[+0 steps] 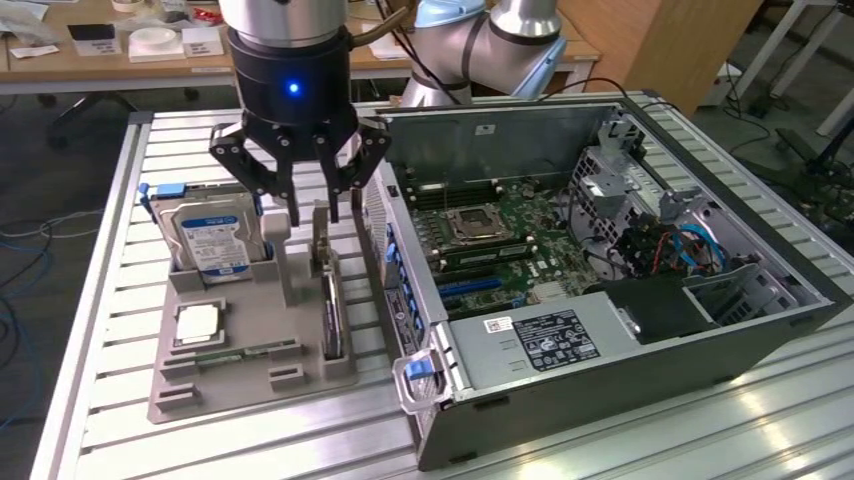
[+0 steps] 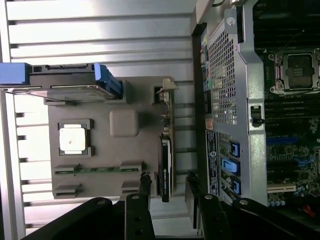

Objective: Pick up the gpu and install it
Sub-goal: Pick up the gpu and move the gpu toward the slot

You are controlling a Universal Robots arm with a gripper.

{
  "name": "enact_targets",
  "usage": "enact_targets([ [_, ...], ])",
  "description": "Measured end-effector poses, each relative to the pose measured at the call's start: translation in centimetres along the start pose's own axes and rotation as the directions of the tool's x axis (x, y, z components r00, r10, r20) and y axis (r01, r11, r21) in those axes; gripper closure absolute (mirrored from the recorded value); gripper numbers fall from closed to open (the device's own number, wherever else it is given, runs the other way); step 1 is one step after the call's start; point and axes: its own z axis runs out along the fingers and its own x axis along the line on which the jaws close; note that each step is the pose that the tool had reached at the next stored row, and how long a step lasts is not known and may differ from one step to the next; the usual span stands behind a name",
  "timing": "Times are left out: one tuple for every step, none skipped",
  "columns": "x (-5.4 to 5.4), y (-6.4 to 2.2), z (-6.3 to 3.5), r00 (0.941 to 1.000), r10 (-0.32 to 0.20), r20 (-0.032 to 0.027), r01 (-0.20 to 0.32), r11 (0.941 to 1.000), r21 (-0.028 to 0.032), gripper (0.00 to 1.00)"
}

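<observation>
Grey plastic makes up the holder tray (image 1: 187,385), which lies on the slatted metal surface (image 1: 107,290). At the tray's near end sit a processor chip (image 1: 198,323) and a slim memory stick (image 1: 240,352). The gpu (image 1: 328,300) stands on its long edge in a slot along the side of the tray that faces the computer case (image 1: 587,340). The tool (image 1: 324,210) hangs above the card, released, its fingers partly open on either side of the card's line and grasping nothing.

The likely trouble is a poor closure. If the tool comes down off centre, one finger could meet the card first and tip it in its slot. The card is thin, so a grip on the bare board edge could slip or twist. The case wall stands just beside that side of the tray, so the finger there has little room and could catch the metal.

The card itself is dark and flat, with a black cooler on one face. A silver bracket rises at its far end.

At the tray's far corner, away from the case, a hard drive (image 1: 211,240) with a blue-and-white label stands upright.
</observation>
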Motion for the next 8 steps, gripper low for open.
enact_targets([
  [0.00,-0.01,0.15,1.0000,0.000,-0.0001,0.000,1.0000,0.0001,0.58],
  [0.00,-0.01,0.28,1.0000,0.000,0.0000,0.000,1.0000,0.0000,0.58],
  [0.01,-0.01,0.30,1.0000,0.000,-0.0002,0.000,1.0000,0.0001,0.58],
  [0.00,-0.01,0.30,1.0000,0.000,-0.0001,0.000,1.0000,0.0002,0.58],
  [0.00,-0.01,0.30,1.0000,0.000,-0.0002,0.000,1.0000,0.0001,0.58],
  [0.01,-0.01,0.30,1.0000,0.000,-0.0001,0.000,1.0000,0.0001,0.58],
  [0.01,-0.01,0.31,1.0000,0.000,-0.0001,0.000,1.0000,0.0001,0.58],
  [0.01,-0.01,0.35,1.0000,0.000,0.0000,0.000,1.0000,0.0000,0.58],
])
